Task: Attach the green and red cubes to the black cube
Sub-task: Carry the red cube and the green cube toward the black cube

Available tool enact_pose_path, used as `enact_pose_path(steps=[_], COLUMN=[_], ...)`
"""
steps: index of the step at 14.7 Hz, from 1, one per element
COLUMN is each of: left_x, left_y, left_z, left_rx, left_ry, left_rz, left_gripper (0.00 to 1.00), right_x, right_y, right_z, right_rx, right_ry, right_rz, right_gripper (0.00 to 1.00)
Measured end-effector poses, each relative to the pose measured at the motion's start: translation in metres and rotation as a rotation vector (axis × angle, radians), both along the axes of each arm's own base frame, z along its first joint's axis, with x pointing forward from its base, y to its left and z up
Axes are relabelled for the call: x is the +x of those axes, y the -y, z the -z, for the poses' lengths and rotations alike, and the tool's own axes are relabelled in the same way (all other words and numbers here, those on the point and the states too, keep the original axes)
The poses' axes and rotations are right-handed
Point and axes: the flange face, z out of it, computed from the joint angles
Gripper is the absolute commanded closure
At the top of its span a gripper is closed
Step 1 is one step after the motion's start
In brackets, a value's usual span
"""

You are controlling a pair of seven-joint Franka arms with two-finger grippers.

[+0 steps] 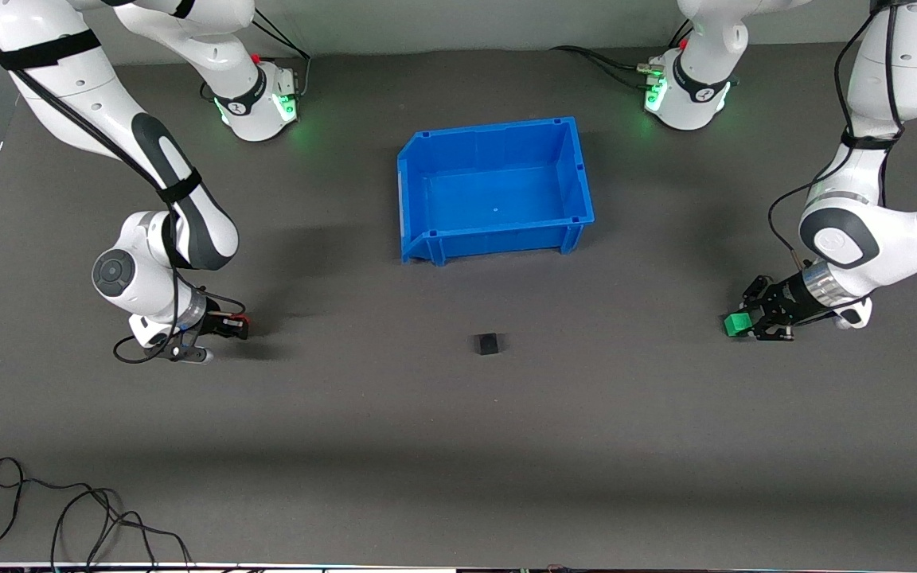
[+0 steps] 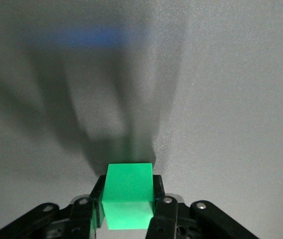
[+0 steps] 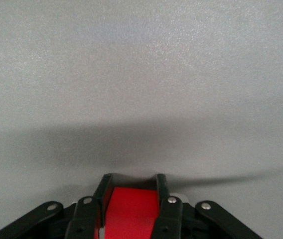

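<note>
On the dark grey table (image 1: 458, 446), the small matte black cube (image 1: 488, 343) sits alone, nearer the front camera than the blue plastic bin (image 1: 497, 187). The left end effector (image 1: 745, 322) pinches the bright green cube (image 2: 128, 195) over its own end of the table; the right end effector (image 1: 228, 326) pinches the bright red cube (image 3: 127, 213) over the other end. Best to bring both in level and square to the black cube's two side faces, pressing evenly so it does not skid.

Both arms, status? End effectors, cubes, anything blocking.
Left end effector shut on green cube, right end effector shut on red cube. Black cube alone mid-table, nearer camera than blue bin. Nothing between.
</note>
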Motion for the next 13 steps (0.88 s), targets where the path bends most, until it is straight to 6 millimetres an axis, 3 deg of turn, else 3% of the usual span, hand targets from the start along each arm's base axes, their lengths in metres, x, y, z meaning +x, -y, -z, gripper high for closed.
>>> enact_pose_path(steps=[3, 5, 10, 13], left_x=[0.005, 0.016, 0.04, 0.062], left_y=[-0.001, -0.001, 0.011, 0.026], left_z=[-0.005, -0.018, -0.061, -0.087], left_rx=[0.002, -0.004, -0.062, -0.049], left_ry=[0.015, 0.039, 0.017, -0.032], left_rz=[-0.001, -0.001, 0.007, -0.016], left_gripper=[0.73, 0.73, 0.74, 0.74], right_x=[0.005, 0.011, 0.024, 0.026], right_y=[-0.001, -0.014, -0.107, -0.159], right_z=[-0.005, -0.014, -0.038, -0.039], right_rx=[0.003, 0.01, 0.05, 0.073], right_ry=[0.01, 0.026, 0.061, 0.05], right_rz=[0.085, 0.198, 0.487, 0.679], right_gripper=[1.0, 1.0, 1.0, 1.0])
